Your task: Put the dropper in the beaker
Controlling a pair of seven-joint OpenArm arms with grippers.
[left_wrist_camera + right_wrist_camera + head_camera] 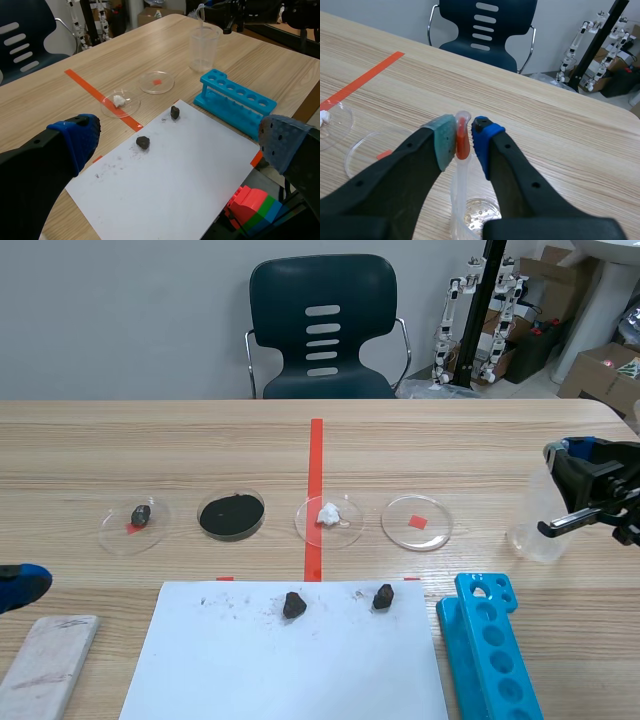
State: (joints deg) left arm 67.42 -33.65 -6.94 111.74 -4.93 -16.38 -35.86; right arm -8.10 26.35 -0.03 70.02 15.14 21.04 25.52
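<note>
- The right gripper pinches the dropper by its red bulb, tube hanging down over the beaker near the right edge of the table.
- The tip seems already past the rim — hard to be sure — so lower it straight, then let go gently.
- The left gripper, fingers spread, sits by the table's left edge; it is best kept there.

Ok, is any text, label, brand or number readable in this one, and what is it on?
No text can be read in any view.
Cardboard box at the far right of the scene view: coloured print, too small to read.
Beaker: no scale marks or numbers can be made out.
Blue tube rack: no lettering shows.
Dropper held in the right gripper: no markings show.
White sheet: dark smudges only, no writing.
</note>
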